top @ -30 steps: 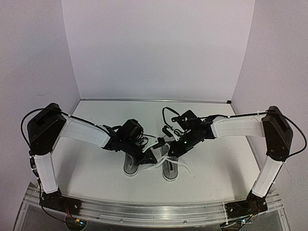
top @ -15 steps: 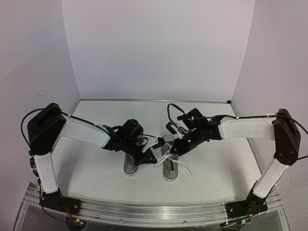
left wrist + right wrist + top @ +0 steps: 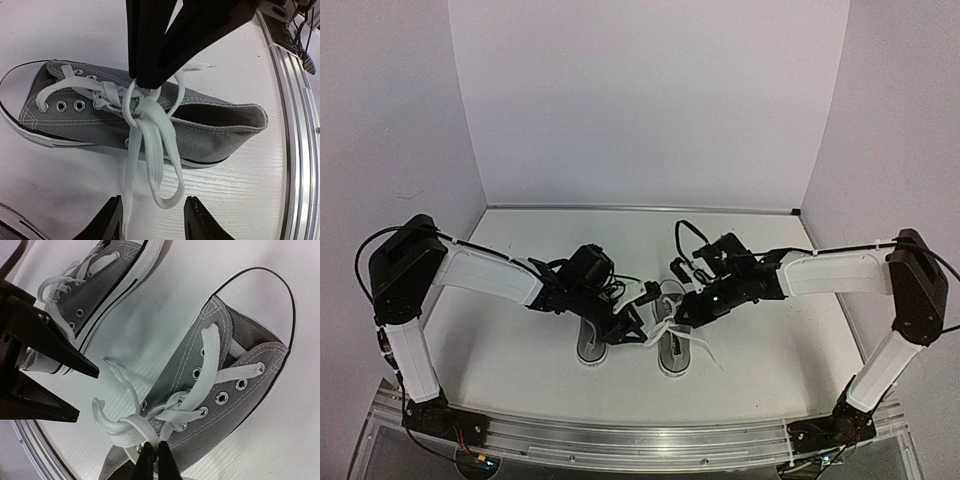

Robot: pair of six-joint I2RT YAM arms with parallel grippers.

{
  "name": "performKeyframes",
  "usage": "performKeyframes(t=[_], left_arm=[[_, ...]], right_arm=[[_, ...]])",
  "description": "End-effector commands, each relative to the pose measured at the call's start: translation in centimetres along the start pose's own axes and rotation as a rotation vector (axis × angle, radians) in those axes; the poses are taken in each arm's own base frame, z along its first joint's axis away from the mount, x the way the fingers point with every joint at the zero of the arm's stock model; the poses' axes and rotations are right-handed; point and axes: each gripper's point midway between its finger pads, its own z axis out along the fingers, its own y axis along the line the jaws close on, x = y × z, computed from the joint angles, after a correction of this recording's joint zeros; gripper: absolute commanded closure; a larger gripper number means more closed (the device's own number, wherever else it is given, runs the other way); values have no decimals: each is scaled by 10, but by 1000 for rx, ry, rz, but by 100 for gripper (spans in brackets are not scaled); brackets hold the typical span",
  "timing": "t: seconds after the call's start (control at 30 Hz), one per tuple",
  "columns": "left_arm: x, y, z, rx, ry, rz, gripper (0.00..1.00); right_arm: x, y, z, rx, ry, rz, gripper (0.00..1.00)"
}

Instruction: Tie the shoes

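Two grey canvas sneakers stand side by side near the table's front. The left shoe (image 3: 590, 345) shows in the right wrist view (image 3: 95, 295) with loose laces. The right shoe (image 3: 672, 352) (image 3: 215, 127) (image 3: 225, 385) has a half-formed white lace knot (image 3: 125, 430). My right gripper (image 3: 672, 318) (image 3: 156, 457) is shut on the lace at that knot (image 3: 145, 107). My left gripper (image 3: 642, 322) (image 3: 152, 220) is open and empty. A hanging lace loop (image 3: 167, 200) lies between its fingers without touching them.
An aluminium rail (image 3: 640, 440) (image 3: 295, 150) runs along the table's near edge, close to the shoes' heels. White walls enclose the table at the back and both sides. The white tabletop (image 3: 620, 240) stretches behind the shoes.
My right arm has drawn back and its wrist has drifted slightly right while still holding the lace. My left arm has shifted a little. The shoes have stayed put.
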Motion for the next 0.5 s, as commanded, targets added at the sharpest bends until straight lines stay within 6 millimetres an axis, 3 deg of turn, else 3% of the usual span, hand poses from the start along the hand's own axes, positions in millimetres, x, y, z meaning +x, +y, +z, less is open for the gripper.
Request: performKeyframes(t=[0.0, 0.17, 0.47], left_arm=[[-35, 5, -5, 1, -84, 46, 55], [-35, 5, 1, 19, -99, 37, 55], [-30, 5, 8, 30, -98, 24, 56]], right_arm=[[-12, 9, -10, -19, -42, -28, 87], [-21, 9, -10, 1, -33, -70, 82], [-23, 8, 4, 3, 21, -109, 82]])
